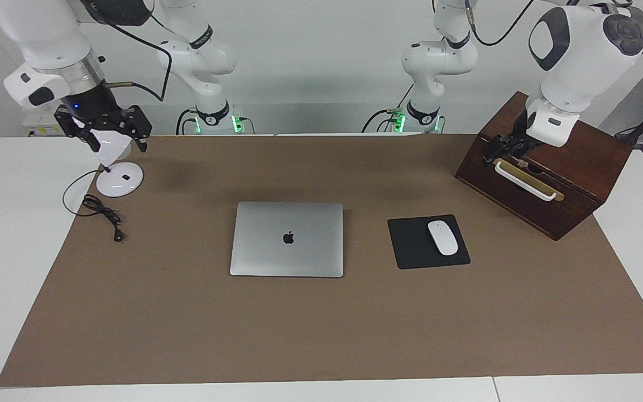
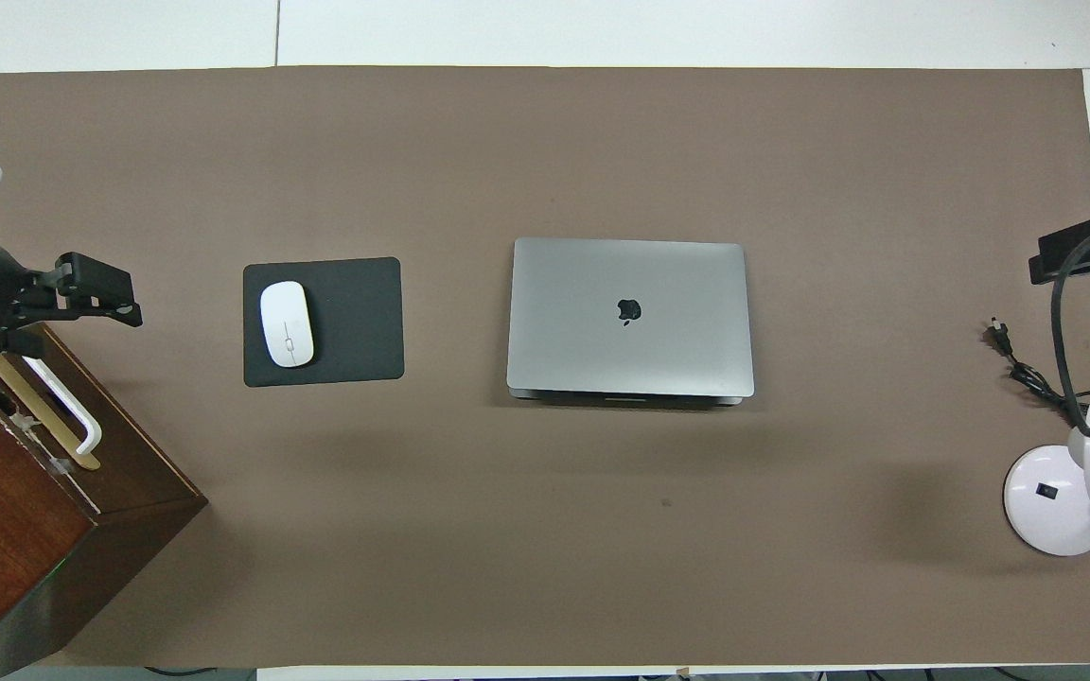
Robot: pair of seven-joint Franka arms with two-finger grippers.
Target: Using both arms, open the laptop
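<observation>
The silver-grey laptop lies shut, apple logo up, in the middle of the brown mat; it also shows in the overhead view. My left gripper hangs over the wooden box at the left arm's end of the table, well apart from the laptop; it also shows in the overhead view. My right gripper hangs open and empty over the white lamp at the right arm's end, also apart from the laptop. It sits at the edge of the overhead view.
A black mouse pad with a white mouse lies beside the laptop toward the left arm's end. A dark wooden box with a white handle stands at that end. A white desk lamp and its black cable are at the right arm's end.
</observation>
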